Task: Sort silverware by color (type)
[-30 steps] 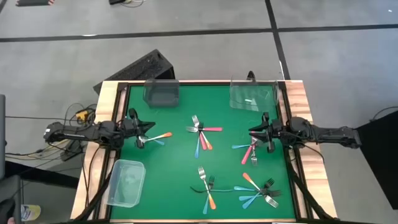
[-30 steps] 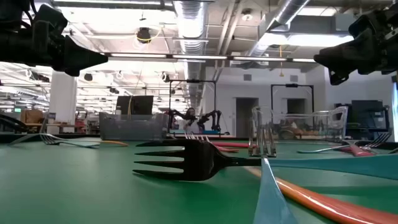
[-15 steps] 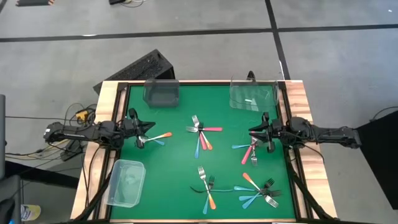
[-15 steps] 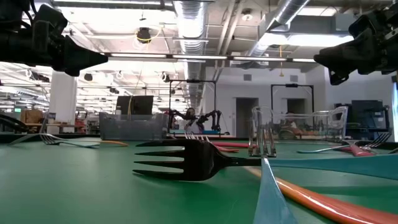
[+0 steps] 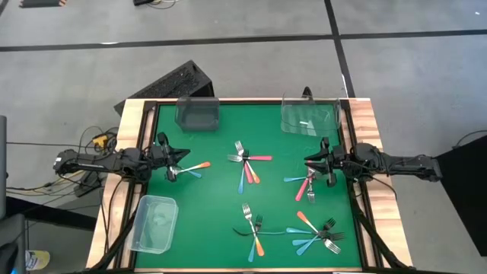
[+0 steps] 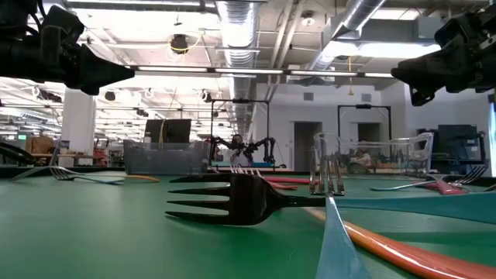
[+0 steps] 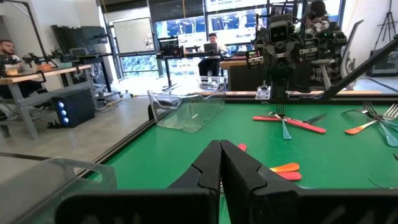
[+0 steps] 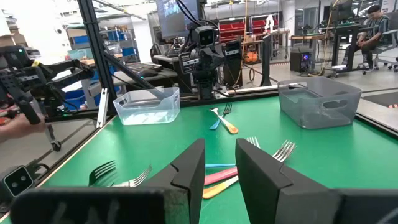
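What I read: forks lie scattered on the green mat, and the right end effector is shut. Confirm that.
One error: the right end effector is open, with a gap between its fingers, as the right wrist view shows. The forks do lie scattered on the green mat.

Green table mat [image 5: 213, 190]; forks [image 5: 247, 164] pink, orange, teal handles; dark smoky container [image 5: 198, 114].

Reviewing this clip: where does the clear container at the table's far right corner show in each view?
High view: clear container at the far edge, right corner.
Low view: right of centre, at the table's back.
Left wrist view: left of centre, on the green mat.
Right wrist view: not in it.
Shared landmark: the dark grey container, along the same far edge, to its left in the low view too.
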`<state>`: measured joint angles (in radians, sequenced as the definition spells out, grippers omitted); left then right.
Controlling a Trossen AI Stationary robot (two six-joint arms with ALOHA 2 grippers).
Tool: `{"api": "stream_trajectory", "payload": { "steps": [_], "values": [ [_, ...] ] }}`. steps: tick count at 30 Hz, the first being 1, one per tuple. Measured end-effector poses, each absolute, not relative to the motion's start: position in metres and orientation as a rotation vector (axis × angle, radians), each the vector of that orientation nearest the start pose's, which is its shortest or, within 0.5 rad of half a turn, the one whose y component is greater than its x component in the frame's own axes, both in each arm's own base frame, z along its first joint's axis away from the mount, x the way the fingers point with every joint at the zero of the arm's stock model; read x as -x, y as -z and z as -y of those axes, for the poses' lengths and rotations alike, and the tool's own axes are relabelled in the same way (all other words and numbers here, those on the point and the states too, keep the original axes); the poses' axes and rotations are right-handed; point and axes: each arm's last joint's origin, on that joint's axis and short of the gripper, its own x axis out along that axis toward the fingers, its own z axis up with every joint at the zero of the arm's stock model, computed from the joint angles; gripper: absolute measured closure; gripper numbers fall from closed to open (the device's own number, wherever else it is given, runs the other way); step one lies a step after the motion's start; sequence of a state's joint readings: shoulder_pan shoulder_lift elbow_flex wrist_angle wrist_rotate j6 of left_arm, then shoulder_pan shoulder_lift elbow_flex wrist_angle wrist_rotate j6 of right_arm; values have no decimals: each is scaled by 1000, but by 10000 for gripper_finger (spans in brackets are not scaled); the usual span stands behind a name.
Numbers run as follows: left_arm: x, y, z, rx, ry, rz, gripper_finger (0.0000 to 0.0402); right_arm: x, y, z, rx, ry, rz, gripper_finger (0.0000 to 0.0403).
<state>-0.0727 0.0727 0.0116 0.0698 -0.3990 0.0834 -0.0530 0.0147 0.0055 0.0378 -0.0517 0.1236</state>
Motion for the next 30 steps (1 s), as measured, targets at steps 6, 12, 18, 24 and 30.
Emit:
{"api": "stream_trajectory", "payload": {
  "steps": [6,12,18,24,30],
  "values": [
    [-100,-168,-4,-80,-326,-5,401,-98,-168,4,-122,0,29,284],
    [-100,-169,-5,-262,-348,-33,401,-98,-168,4,-122,-1,29,284],
    [-100,-169,-5,-233,-350,-29,401,-98,-168,4,-122,-1,29,285],
    [-99,-169,-5,-188,-372,-23,401,-98,-168,4,-122,-1,29,285],
    [-100,-169,-5,-57,-349,2,401,-98,-172,4,-120,-3,67,285]
  ]
}}
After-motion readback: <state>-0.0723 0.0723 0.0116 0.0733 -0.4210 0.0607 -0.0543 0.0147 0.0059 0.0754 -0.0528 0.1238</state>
